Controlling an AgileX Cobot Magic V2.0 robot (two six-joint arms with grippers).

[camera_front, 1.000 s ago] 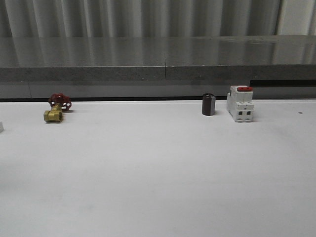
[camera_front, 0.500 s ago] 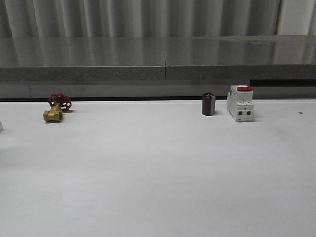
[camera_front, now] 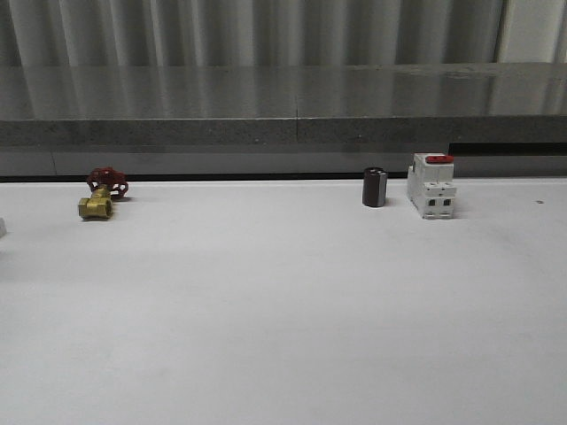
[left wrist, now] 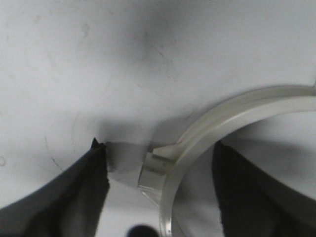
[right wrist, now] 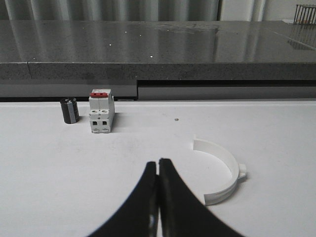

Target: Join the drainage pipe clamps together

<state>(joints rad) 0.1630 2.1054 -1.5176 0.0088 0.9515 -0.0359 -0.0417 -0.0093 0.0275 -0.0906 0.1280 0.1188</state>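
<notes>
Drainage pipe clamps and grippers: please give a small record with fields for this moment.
left gripper: open, fingers on either side of one clamp half
clamp half at left gripper: white curved band with tab, on the table
right gripper: shut, holding nothing
second clamp half: lies on the white table, apart from the right gripper
clamps joined: not yet
other items: breaker with red switch, dark cylinder, brass valve

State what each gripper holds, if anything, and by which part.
Right gripper: shut, holding nothing. Left gripper: open around one clamp half near its tabbed end, fingers not touching it.
</notes>
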